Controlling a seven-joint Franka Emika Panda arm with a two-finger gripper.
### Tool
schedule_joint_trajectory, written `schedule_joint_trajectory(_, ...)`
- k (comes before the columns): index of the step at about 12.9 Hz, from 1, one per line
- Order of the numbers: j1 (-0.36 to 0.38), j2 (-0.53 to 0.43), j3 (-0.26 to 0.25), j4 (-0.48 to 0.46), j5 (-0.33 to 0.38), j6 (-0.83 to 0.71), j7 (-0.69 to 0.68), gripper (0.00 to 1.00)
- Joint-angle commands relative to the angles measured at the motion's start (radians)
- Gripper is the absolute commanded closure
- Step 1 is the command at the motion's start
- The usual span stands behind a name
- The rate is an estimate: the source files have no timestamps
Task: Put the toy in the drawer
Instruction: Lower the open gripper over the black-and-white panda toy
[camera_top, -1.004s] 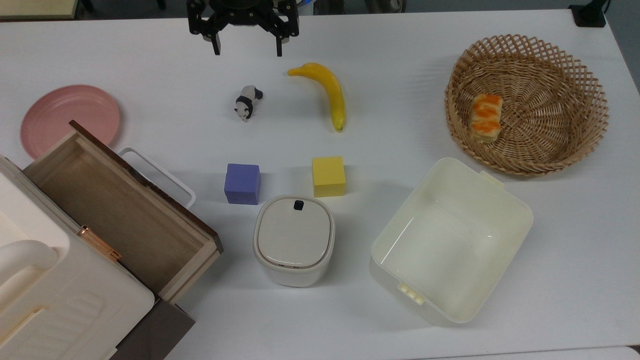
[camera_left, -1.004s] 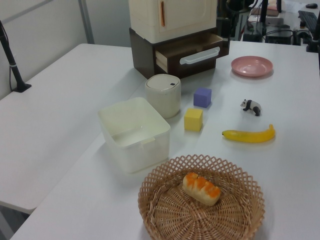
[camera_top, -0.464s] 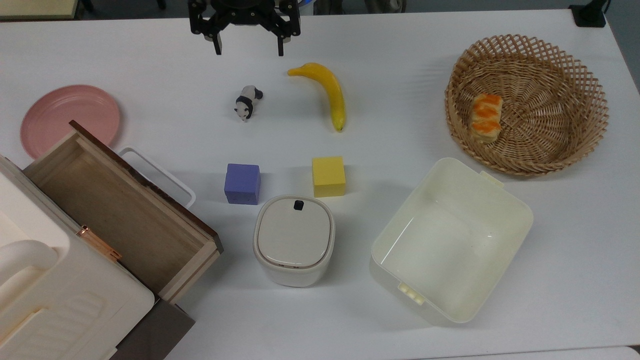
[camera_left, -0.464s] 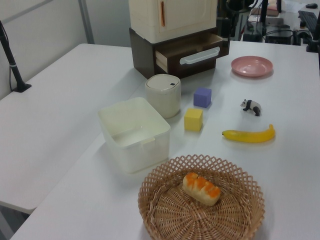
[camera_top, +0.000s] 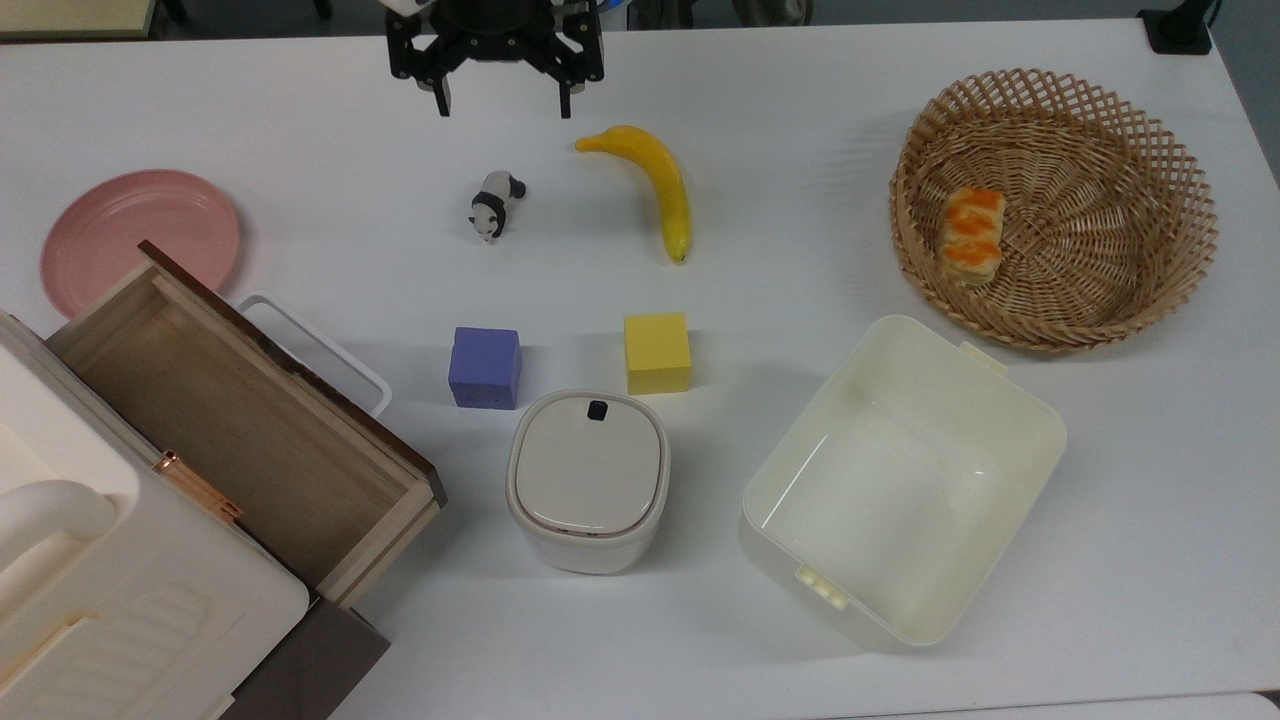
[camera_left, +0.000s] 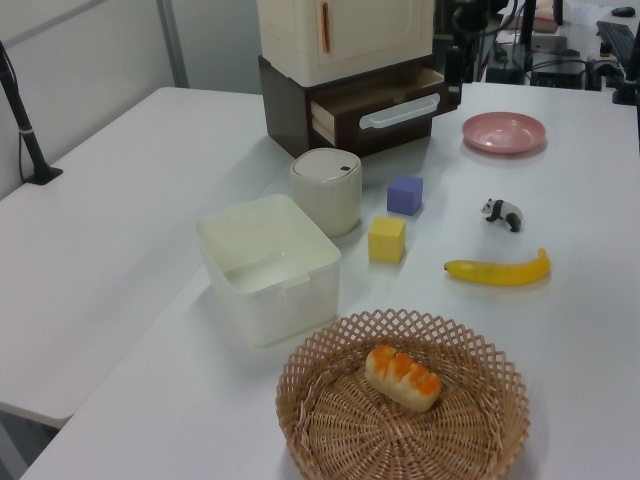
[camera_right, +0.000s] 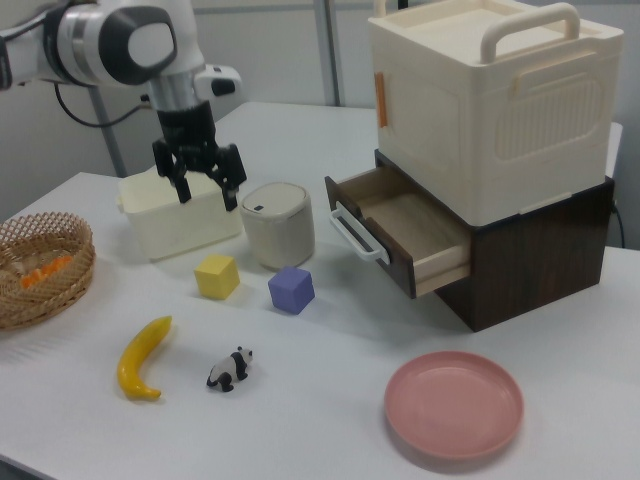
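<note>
We see the pincer (camera_top: 503, 100) spread wide and holding nothing, raised above the counter (camera_top: 800, 160) near its far edge in the top view. Relative to the toy (camera_top: 495, 205), bare counter lies all around; the banana (camera_top: 650, 185) is near, the drawer (camera_top: 240, 420) stands open well apart.

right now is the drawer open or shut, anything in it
Open. The drawer is pulled out from the cabinet, and its bare wood floor shows in the top view with nothing inside.
</note>
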Motion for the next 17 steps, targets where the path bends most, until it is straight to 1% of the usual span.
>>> schedule_joint_trajectory(1,-0.012,-0.020,-0.004,-0.136,-0.043,-0.008,-0.009,0.00)
schedule_joint_trajectory(3,-0.012,-0.025,-0.008,-0.217,-0.056,0.030,-0.011,0.01)
schedule_joint_trajectory(4,-0.014,-0.042,-0.008,-0.288,-0.062,0.097,-0.011,0.03)
schedule_joint_trajectory(5,-0.015,-0.053,-0.010,-0.335,-0.065,0.137,-0.011,0.03)
schedule_joint_trajectory(9,-0.029,-0.050,-0.011,-0.507,-0.086,0.289,-0.011,0.10)
schedule_joint_trajectory(13,-0.061,-0.019,-0.013,-0.587,-0.100,0.418,-0.011,0.19)
schedule_joint_trajectory(14,-0.063,-0.007,-0.013,-0.593,-0.105,0.429,-0.011,0.24)
schedule_joint_trajectory(17,-0.063,0.009,-0.013,-0.593,-0.106,0.431,-0.008,0.61)
